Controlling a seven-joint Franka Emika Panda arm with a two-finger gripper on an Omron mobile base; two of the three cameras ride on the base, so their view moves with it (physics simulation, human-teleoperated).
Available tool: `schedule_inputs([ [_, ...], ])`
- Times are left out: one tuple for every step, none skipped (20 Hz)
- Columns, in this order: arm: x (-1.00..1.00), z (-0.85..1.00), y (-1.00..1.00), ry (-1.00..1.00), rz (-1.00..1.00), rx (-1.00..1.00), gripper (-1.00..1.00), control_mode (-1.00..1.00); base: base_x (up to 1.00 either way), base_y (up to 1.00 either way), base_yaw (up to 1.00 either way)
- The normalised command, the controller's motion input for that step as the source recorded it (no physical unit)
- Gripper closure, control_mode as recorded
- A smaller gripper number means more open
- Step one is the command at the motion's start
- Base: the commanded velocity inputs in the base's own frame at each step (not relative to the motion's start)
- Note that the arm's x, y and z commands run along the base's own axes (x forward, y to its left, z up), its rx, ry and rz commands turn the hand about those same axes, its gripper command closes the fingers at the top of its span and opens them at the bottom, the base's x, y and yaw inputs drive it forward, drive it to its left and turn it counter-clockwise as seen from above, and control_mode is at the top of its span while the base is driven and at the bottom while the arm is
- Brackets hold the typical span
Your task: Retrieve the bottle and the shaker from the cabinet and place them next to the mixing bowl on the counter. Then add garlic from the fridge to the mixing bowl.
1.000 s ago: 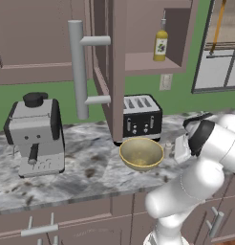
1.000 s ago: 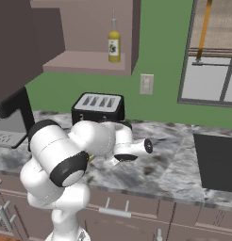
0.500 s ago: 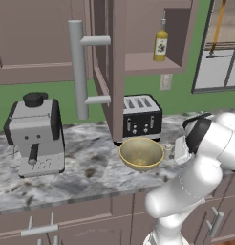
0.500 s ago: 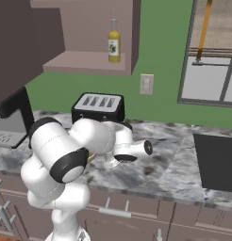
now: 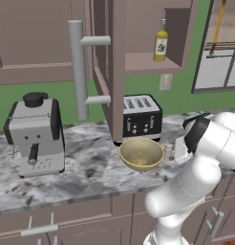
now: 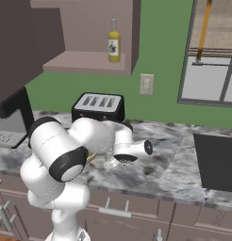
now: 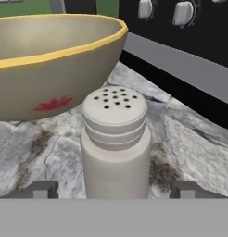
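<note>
So the shaker (image 7: 116,143) is down on the counter (image 5: 86,167), standing upright with its long axis vertical and the perforated cap facing straight up. In the hand view it sits right next to the mixing bowl (image 7: 51,65), which is just behind it and to the left; whether the two actually touch is hard to say from that angle. The bowl has a little red mark on its outer wall, and the black front of the toaster (image 5: 142,116) with its knobs runs behind both of them.

The gripper (image 7: 115,190) has its jaws spread wide, one dark tip on each side of the shaker with a clear gap between each tip and the shaker's body, so it's not pinching anything.

From the left base view the shaker (image 5: 168,151) shows up as a tiny pale cylinder just to the right of the tan-yellow bowl (image 5: 141,154), tucked against the robot's wrist.

The bottle (image 5: 160,40) is up on the shelf of the open cabinet (image 5: 138,33), also upright, slim neck and dark cap pointing at the ceiling, pale label facing out. The cabinet door is swung open with its long grey bar handle (image 5: 77,69) running vertically. There's a grey coffee machine (image 5: 36,134) well off to the left on the counter.
</note>
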Motion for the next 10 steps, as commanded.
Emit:
schedule_inputs([
  [0.0,0.3,0.0,0.0,0.0,0.0,-1.0,-1.0,0.0,0.0,0.0],
  [0.0,0.37,0.0,0.0,0.0,0.0,-1.0,-1.0,0.0,0.0,0.0],
  [0.0,0.44,-0.07,0.0,0.0,0.0,-1.0,-1.0,0.0,0.0,0.0],
  [0.0,0.48,-0.18,0.0,-0.01,0.0,-1.0,-1.0,0.0,0.0,0.0],
  [0.0,0.52,-0.23,0.0,-0.02,0.0,-1.0,-1.0,0.0,0.0,0.0],
  [-0.01,0.6,-0.29,0.0,-0.01,0.03,-1.0,-1.0,0.0,0.0,0.0],
  [-0.05,0.63,-0.3,0.0,0.0,0.05,-1.0,-1.0,0.0,0.0,0.0],
  [-0.03,0.68,-0.3,0.0,0.0,0.06,-1.0,-1.0,0.0,0.0,0.0],
  [-0.07,0.69,-0.24,0.0,0.0,0.06,-1.0,-1.0,0.0,0.0,0.0],
  [-0.07,0.62,-0.19,0.0,-0.01,0.05,-1.0,-1.0,0.0,0.0,0.0],
])
